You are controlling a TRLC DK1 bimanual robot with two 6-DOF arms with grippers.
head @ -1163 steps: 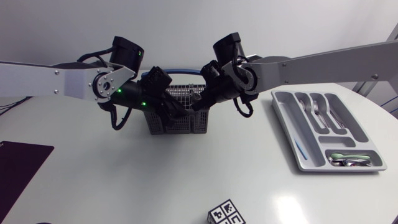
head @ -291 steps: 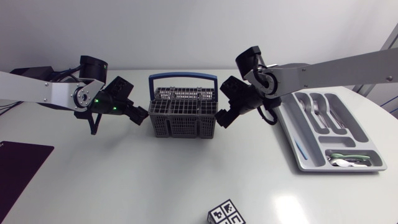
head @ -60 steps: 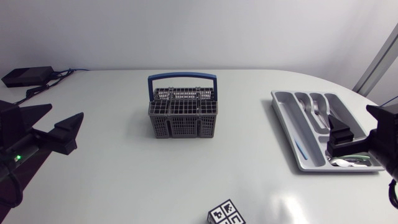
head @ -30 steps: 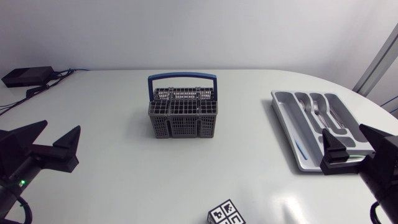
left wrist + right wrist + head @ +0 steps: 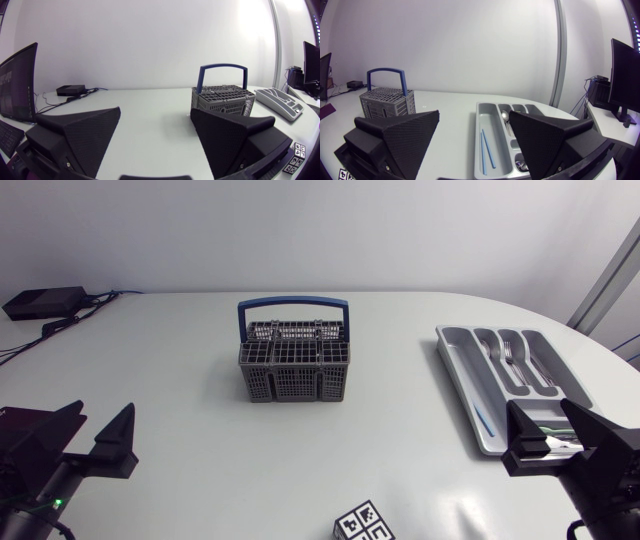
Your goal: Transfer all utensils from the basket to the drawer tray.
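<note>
The grey cutlery basket (image 5: 294,360) with a blue handle stands upper centre on the white surface (image 5: 300,465). The drawer tray (image 5: 462,370), holding forks (image 5: 510,352), lies at the right. The left claw (image 5: 104,412), lower left, and the right claw (image 5: 538,408), lower right, are both spread.

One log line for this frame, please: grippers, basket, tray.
left gripper: open, empty | right gripper: open, empty, at tray near end | basket: mid-table, no utensils showing | tray: holds cutlery
</note>
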